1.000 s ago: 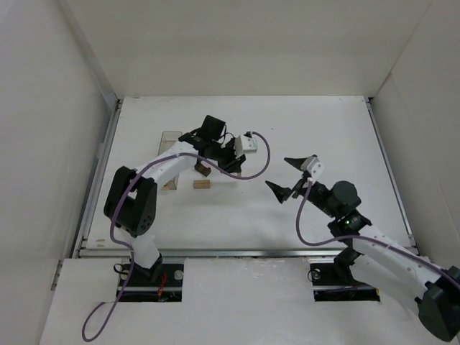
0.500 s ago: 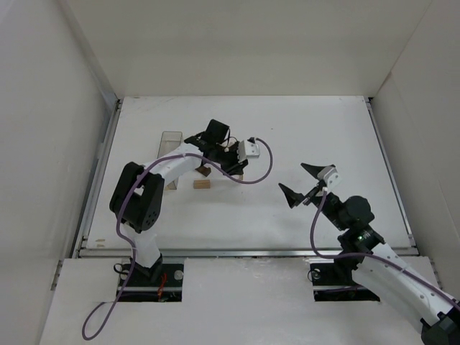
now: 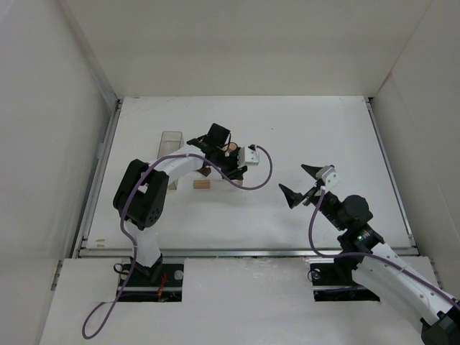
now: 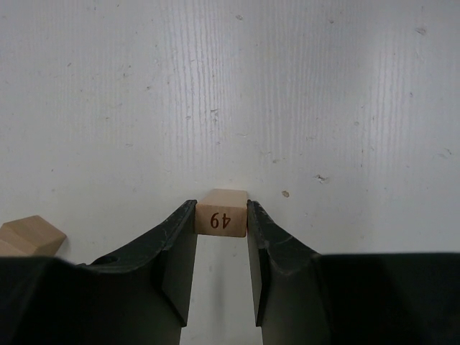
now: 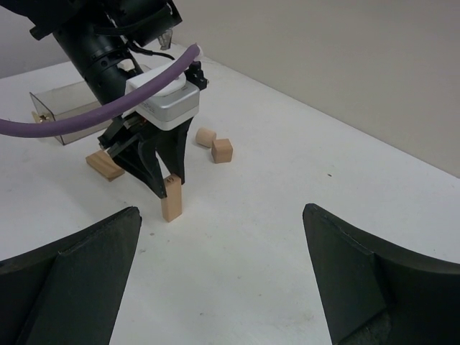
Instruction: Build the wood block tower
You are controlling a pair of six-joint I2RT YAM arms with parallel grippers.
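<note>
wood block tower is not stacked yet (its pieces sit apart on the white table). nearest the arm bases, at 4 o'clock from the table's middle, the right gripper is off the surface with its fingers spread wide, holding nothing. near the middle, the left gripper points down and its two fingers pinch the top of a pale post, which stands upright with its foot on the table; its top end carries the number 49. close by, at 8 o'clock from the post, a tan plank lies flat. at 9 o'clock, partly under the left arm, sits a dark brown block (whether it touches the plank i cannot tell). farther off, at 10 o'clock, stands a clear box. at 12 o'clock, beyond the left gripper, a small round block and a small cube lie just beside each other.
</note>
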